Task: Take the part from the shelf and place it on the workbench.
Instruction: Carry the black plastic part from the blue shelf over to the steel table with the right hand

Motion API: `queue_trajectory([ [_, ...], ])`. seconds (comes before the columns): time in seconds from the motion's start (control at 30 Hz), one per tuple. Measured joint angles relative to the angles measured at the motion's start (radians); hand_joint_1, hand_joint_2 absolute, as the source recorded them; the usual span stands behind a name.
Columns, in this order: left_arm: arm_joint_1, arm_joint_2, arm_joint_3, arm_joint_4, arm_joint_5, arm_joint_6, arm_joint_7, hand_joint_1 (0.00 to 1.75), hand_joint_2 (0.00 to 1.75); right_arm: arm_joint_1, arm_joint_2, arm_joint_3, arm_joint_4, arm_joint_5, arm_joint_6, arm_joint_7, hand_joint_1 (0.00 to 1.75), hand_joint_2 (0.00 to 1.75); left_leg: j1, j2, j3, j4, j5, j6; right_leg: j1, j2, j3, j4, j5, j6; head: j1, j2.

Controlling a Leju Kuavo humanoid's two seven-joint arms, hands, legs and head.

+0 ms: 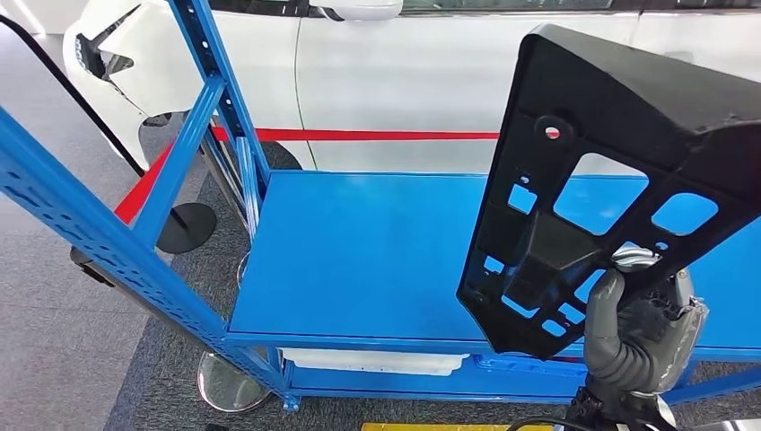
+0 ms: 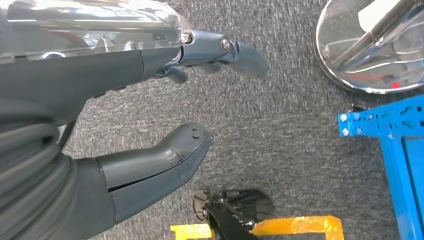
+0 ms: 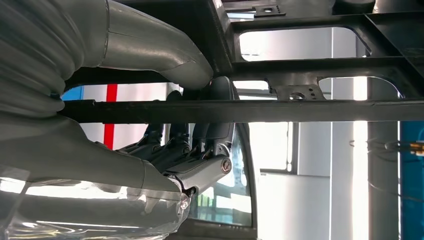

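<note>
Right hand [image 1: 644, 328] grips the black part [image 1: 610, 171], raised above the blue shelf [image 1: 359, 260]; left hand [image 2: 150, 125] hangs open over grey carpet [image 2: 280, 125]. White car [image 1: 404, 81] and red barrier tape [image 1: 359, 136] behind.

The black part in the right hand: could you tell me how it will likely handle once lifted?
The part looks rigid; its ribbed, cut-out frame holds shape. Probably light for its size. Gripped at its lower edge by the right hand, it may lever or tilt.

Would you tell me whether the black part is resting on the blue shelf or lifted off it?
Lifted. The right hand holds the black part tilted above the blue shelf, touching nothing else.
</note>
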State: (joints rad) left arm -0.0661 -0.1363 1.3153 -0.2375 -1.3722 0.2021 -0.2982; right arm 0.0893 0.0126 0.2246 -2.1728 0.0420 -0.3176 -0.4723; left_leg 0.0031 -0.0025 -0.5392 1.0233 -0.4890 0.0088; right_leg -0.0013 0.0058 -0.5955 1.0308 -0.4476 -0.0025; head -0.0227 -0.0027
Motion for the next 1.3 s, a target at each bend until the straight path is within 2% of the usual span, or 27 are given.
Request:
queue_trajectory([
  [0.1,0.001,-0.001,0.000,0.000,-0.002,0.001,0.004,0.00,1.75,0.002,0.005,0.000,0.005,0.001,0.000,0.001,1.75,1.75,0.000,0.002,-0.005,-0.011,0.019,0.012,-0.002,0.000,-0.006,0.000,0.002,0.020,-0.001,0.000],
  [0.13,0.000,-0.001,-0.001,0.000,-0.003,0.002,0.006,0.00,1.75,0.003,0.005,0.000,0.005,0.001,0.000,0.002,1.75,1.75,0.002,0.004,-0.008,-0.018,0.028,0.018,-0.003,-0.001,-0.011,0.014,-0.016,0.025,0.001,0.000],
  [0.17,0.000,-0.001,-0.001,0.000,-0.005,0.004,0.009,0.00,1.75,0.003,0.005,0.000,0.005,0.002,0.000,0.002,1.75,1.75,0.005,0.007,-0.013,-0.024,0.037,0.024,-0.004,-0.001,-0.024,0.047,-0.048,0.030,0.003,0.000],
  [0.23,-0.001,0.000,-0.002,0.000,-0.010,0.012,0.018,0.00,1.75,0.003,0.005,0.000,0.007,0.006,0.000,0.004,1.75,1.75,0.005,0.010,-0.027,-0.026,0.049,0.031,-0.009,-0.001,-0.063,0.161,-0.132,0.037,0.007,0.000],
  [0.27,-0.001,0.000,-0.002,0.000,-0.013,0.016,0.023,0.00,1.75,0.004,0.005,0.000,0.009,0.009,0.001,0.006,1.75,1.75,0.005,0.011,-0.036,-0.025,0.054,0.032,-0.011,-0.001,-0.080,0.218,-0.162,0.041,0.007,0.000],
  [0.3,-0.001,0.000,-0.003,0.000,-0.015,0.020,0.029,0.00,1.75,0.005,0.006,0.000,0.012,0.011,0.002,0.007,1.75,1.75,0.004,0.012,-0.045,-0.024,0.060,0.031,-0.013,-0.001,-0.084,0.252,-0.174,0.044,0.007,0.000],
  [0.33,-0.001,0.000,-0.004,0.000,-0.018,0.022,0.034,0.00,1.75,0.005,0.006,0.000,0.014,0.013,0.003,0.008,1.75,1.75,0.005,0.012,-0.054,-0.022,0.065,0.029,-0.015,-0.002,-0.071,0.251,-0.165,0.046,0.007,0.000],
  [0.37,-0.001,0.000,-0.005,0.000,-0.020,0.025,0.039,0.00,1.75,0.005,0.006,0.000,0.016,0.014,0.004,0.009,1.75,1.75,0.005,0.012,-0.064,-0.018,0.070,0.026,-0.017,-0.003,-0.040,0.215,-0.142,0.048,0.008,0.000],
  [0.4,-0.001,0.000,-0.007,0.000,-0.022,0.027,0.042,0.00,1.75,0.004,0.007,0.000,0.017,0.015,0.004,0.010,1.75,1.75,0.006,0.012,-0.073,-0.013,0.075,0.023,-0.019,-0.004,0.007,0.151,-0.115,0.048,0.008,0.000],
  [0.47,-0.001,0.000,-0.009,0.000,-0.027,0.032,0.048,0.00,1.75,0.001,0.009,0.000,0.017,0.016,0.005,0.011,1.75,1.75,0.005,0.011,-0.088,-0.004,0.084,0.012,-0.017,-0.005,0.088,0.023,-0.086,0.041,0.009,0.000],
  [0.5,-0.001,0.000,-0.009,0.000,-0.029,0.034,0.052,0.00,1.75,0.000,0.010,0.001,0.017,0.018,0.005,0.012,1.75,1.75,0.004,0.011,-0.091,-0.001,0.088,0.006,-0.015,-0.004,0.106,-0.011,-0.084,0.036,0.009,0.000],
  [0.6,0.001,0.002,-0.010,0.000,-0.037,0.040,0.063,0.00,1.75,-0.003,0.013,0.003,0.017,0.028,0.002,0.014,1.75,1.75,0.004,0.010,-0.098,0.001,0.100,-0.014,-0.013,-0.004,0.095,-0.023,-0.071,0.014,0.009,0.000],
  [0.63,0.002,0.003,-0.011,0.000,-0.040,0.042,0.065,0.00,1.75,-0.004,0.015,0.005,0.017,0.031,0.000,0.015,1.75,1.75,0.005,0.009,-0.106,0.012,0.084,-0.020,-0.015,-0.006,0.087,-0.024,-0.062,0.004,0.007,0.000],
  [0.67,0.003,0.004,-0.013,0.000,-0.043,0.044,0.066,0.00,1.75,-0.005,0.017,0.007,0.018,0.032,-0.001,0.016,1.75,1.75,0.006,0.008,-0.117,0.038,0.050,-0.025,-0.017,-0.007,0.077,-0.026,-0.052,-0.005,0.005,0.000],
  [0.7,0.004,0.005,-0.014,0.000,-0.046,0.046,0.067,0.00,1.75,-0.006,0.019,0.009,0.018,0.033,-0.003,0.016,1.75,1.75,0.008,0.007,-0.131,0.085,0.001,-0.029,-0.017,-0.009,0.066,-0.026,-0.042,-0.011,0.003,0.000],
  [0.77,0.004,0.006,-0.018,0.000,-0.050,0.049,0.068,0.00,1.75,-0.007,0.022,0.013,0.019,0.033,-0.004,0.019,1.75,1.75,0.009,0.007,-0.159,0.208,-0.088,-0.035,-0.014,-0.009,0.040,-0.025,-0.022,-0.016,-0.002,0.000],
  [0.8,0.004,0.006,-0.019,0.000,-0.051,0.050,0.068,0.00,1.75,-0.007,0.022,0.013,0.020,0.033,-0.004,0.020,1.75,1.75,0.010,0.007,-0.163,0.257,-0.105,-0.037,-0.013,-0.009,0.026,-0.023,-0.012,-0.016,-0.002,0.000],
  [0.83,0.004,0.007,-0.021,0.000,-0.052,0.051,0.069,0.00,1.75,-0.007,0.023,0.014,0.022,0.033,-0.004,0.022,1.75,1.75,0.010,0.007,-0.153,0.277,-0.099,-0.037,-0.012,-0.009,0.011,-0.020,-0.003,-0.014,-0.002,0.000],
  [0.87,0.004,0.008,-0.023,0.000,-0.052,0.052,0.069,0.00,1.75,-0.006,0.023,0.015,0.023,0.033,-0.004,0.024,1.75,1.75,0.010,0.007,-0.128,0.264,-0.076,-0.036,-0.011,-0.009,-0.003,-0.016,0.005,-0.012,-0.002,0.000],
  [0.93,0.002,0.010,-0.025,-0.002,-0.052,0.052,0.069,0.00,1.75,-0.006,0.023,0.015,0.025,0.033,-0.004,0.025,1.75,1.75,0.009,0.005,-0.032,0.143,-0.035,-0.029,-0.011,-0.008,-0.027,-0.006,0.019,-0.006,-0.003,0.000],
  [1.0,0.000,0.011,-0.027,-0.003,-0.053,0.052,0.069,0.00,1.75,-0.006,0.023,0.016,0.025,0.033,-0.004,0.025,1.75,1.75,0.005,0.002,0.052,0.013,-0.038,-0.019,-0.009,-0.008,-0.039,0.000,0.032,0.004,-0.002,0.000],
  [1.03,0.000,0.011,-0.027,-0.004,-0.053,0.052,0.070,0.00,1.75,-0.006,0.024,0.016,0.025,0.033,-0.004,0.024,1.75,1.75,0.002,0.000,0.069,-0.019,-0.046,-0.014,-0.010,-0.009,-0.041,-0.001,0.040,0.011,-0.003,0.000],
  [1.1,0.000,0.012,-0.027,-0.004,-0.054,0.052,0.071,0.00,1.75,-0.005,0.025,0.017,0.025,0.033,-0.003,0.023,1.75,1.75,0.001,0.001,0.065,-0.031,-0.034,-0.002,-0.011,-0.009,-0.042,-0.006,0.055,0.024,-0.004,0.000],
  [1.13,0.000,0.012,-0.027,-0.004,-0.055,0.052,0.072,0.00,1.75,-0.004,0.025,0.017,0.025,0.032,-0.003,0.022,1.75,1.75,0.002,0.003,0.059,-0.036,-0.023,0.006,-0.012,-0.008,-0.047,-0.002,0.048,0.030,-0.005,0.000],
  [1.23,0.000,0.012,-0.028,-0.005,-0.056,0.051,0.074,0.00,1.75,-0.002,0.025,0.017,0.025,0.032,-0.004,0.021,1.75,1.75,0.006,0.011,0.036,-0.045,0.007,0.028,-0.013,-0.005,-0.071,0.054,-0.034,0.037,0.001,0.000],
  [1.27,0.000,0.013,-0.029,-0.005,-0.056,0.051,0.075,0.00,1.75,-0.002,0.025,0.017,0.025,0.032,-0.004,0.021,1.75,1.75,0.005,0.012,0.032,-0.045,0.010,0.031,-0.014,-0.005,-0.076,0.067,-0.051,0.037,0.002,0.000],
  [1.3,0.000,0.013,-0.029,-0.005,-0.056,0.051,0.075,0.00,1.75,-0.002,0.025,0.017,0.025,0.032,-0.004,0.021,1.75,1.75,0.005,0.012,0.032,-0.045,0.010,0.031,-0.014,-0.005,-0.076,0.067,-0.051,0.037,0.002,0.000],
])
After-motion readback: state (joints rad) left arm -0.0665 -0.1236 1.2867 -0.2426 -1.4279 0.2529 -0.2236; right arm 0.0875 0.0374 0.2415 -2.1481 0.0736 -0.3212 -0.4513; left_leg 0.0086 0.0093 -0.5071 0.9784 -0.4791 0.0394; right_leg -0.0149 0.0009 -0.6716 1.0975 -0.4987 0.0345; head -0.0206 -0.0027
